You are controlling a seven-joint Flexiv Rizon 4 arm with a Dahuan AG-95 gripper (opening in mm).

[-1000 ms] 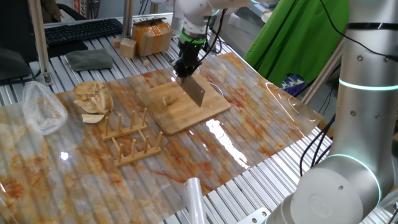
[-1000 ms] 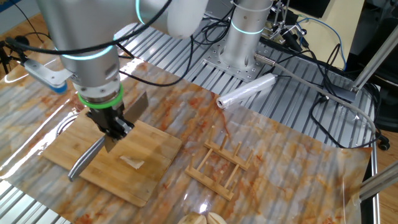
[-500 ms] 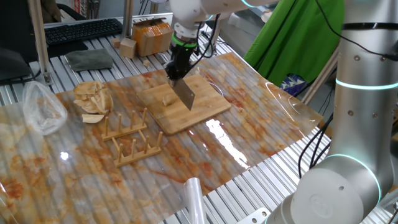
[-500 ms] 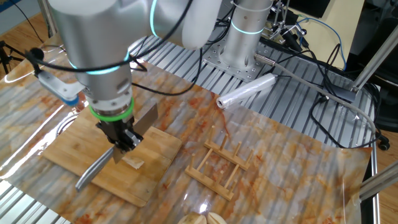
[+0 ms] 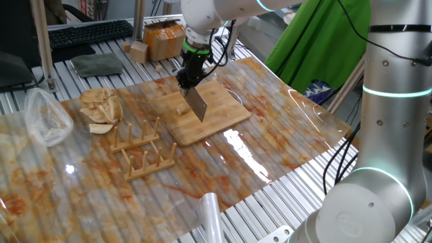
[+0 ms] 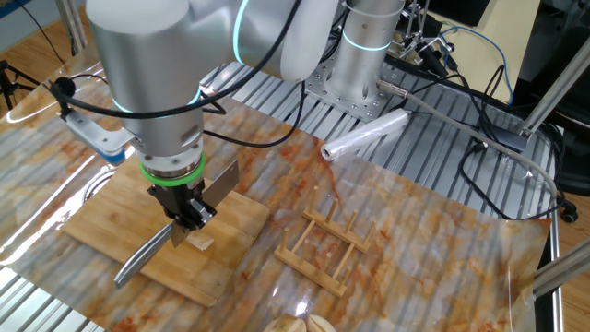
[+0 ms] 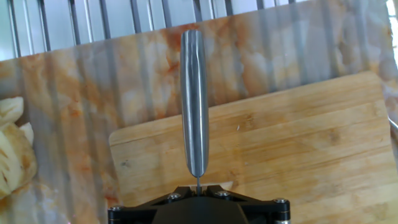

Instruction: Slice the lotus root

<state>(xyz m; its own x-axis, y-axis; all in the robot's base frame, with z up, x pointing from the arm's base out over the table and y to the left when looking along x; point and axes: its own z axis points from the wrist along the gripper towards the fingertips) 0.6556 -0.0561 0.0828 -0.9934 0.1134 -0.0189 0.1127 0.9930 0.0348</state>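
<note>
The surface [image 5: 283, 128] has a shiny orange and white cover. A bamboo board [image 5: 223, 111] lies on it, with a wooden rack [image 5: 138, 148] near the board. The claw [image 6: 189, 219] points down over the board and is closed tight on a knife [image 6: 147, 256], gripping it. The knife blade [image 5: 196, 106] is above the board. The lotus root [image 6: 202, 243], a small pale bit, lies on the board, not touching the blade.
</note>
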